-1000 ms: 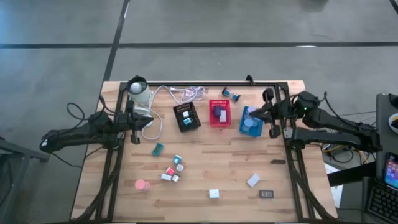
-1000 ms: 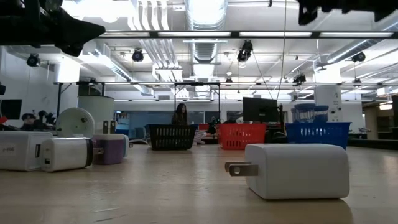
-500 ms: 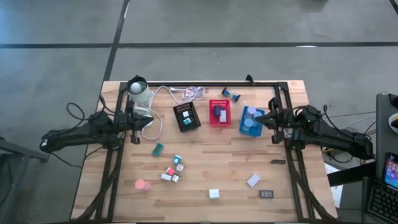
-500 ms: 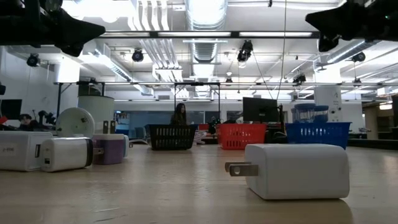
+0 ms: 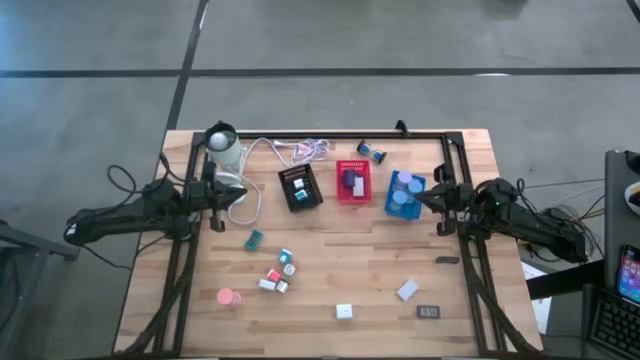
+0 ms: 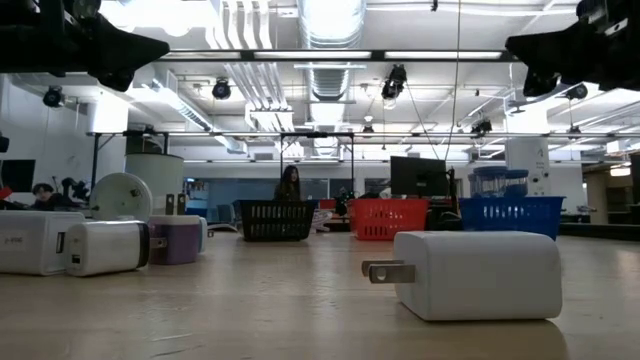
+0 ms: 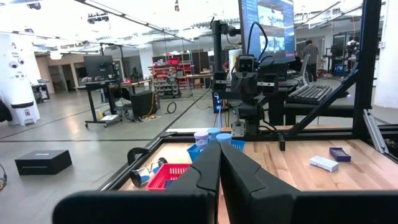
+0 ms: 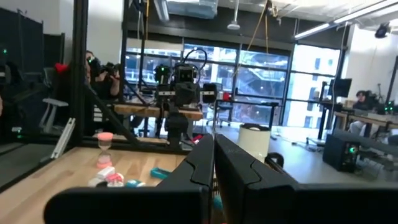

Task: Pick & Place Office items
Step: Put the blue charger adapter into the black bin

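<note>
The office items lie loose on the wooden table: a teal block [image 5: 254,239], a cluster of small white and pink blocks [image 5: 279,272], a pink sand timer, two white blocks [image 5: 344,312] [image 5: 407,290] and a dark rectangle [image 5: 429,312]. Two blue sand timers and a purple one stand in the blue tray [image 5: 390,206]. My left gripper [image 5: 214,197] [image 7: 219,163] hangs shut at the table's left edge. My right gripper [image 5: 437,199] [image 8: 213,155] is shut beside the blue tray, on its right. Neither holds anything.
A black tray [image 5: 300,187] and a red tray [image 5: 353,182], each with items inside, stand left of the blue one. The white coiled cable [image 5: 296,151] and a white round device [image 5: 222,146] lie near the far edge, with a blue sand timer. People show beyond the table.
My right gripper has drawn back from above the blue tray toward the table's right edge, and it now hangs just right of the tray. The tray's three sand timers are uncovered. My left arm has kept still.
</note>
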Controlling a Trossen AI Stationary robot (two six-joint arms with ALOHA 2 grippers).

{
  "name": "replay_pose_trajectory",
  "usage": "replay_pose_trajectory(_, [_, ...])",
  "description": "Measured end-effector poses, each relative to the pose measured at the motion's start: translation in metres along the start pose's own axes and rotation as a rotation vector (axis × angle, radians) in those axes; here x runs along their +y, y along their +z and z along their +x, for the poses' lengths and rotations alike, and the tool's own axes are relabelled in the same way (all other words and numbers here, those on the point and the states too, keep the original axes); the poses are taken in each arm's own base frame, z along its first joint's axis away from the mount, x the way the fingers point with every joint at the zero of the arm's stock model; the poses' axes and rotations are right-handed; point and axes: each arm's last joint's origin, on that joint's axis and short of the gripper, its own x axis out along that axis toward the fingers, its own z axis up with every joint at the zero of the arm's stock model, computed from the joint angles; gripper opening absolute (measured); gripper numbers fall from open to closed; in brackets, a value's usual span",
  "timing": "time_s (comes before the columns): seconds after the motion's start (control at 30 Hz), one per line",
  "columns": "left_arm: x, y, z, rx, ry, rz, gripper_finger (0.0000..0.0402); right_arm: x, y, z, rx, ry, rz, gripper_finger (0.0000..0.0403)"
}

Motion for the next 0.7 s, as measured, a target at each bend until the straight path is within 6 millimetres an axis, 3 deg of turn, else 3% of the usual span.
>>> replay_pose_trajectory(0.7, [0.0000,0.0001,0.0000,-0.001,0.000,0.000,0.0012,0.0000,-0.0075,0.0004,0.011,0.000,-0.008,0.0008])
